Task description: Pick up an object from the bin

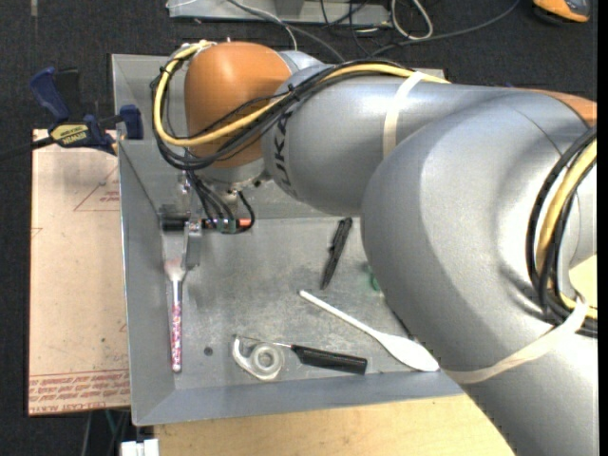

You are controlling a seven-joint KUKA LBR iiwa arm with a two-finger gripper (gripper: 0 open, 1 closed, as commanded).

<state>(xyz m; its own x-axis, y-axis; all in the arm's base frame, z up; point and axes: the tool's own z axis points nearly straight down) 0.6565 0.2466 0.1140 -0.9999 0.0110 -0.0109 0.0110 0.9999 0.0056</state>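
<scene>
The gripper [188, 253] hangs low at the far left of the bin [142, 293], under the arm's orange wrist cover. Its tip meets the far end of a thin pink-and-white stick [176, 323] that lies along the left wall and runs toward the near corner. I cannot tell whether the gripper is apart or together. 4 other things lie well apart to the right: a black pen [334, 252], a white spoon [369, 328], a clear tape roll [258, 357], and just beside it a black-handled tool [329, 357].

End effector [187, 243] over pink stick [176, 326]
</scene>
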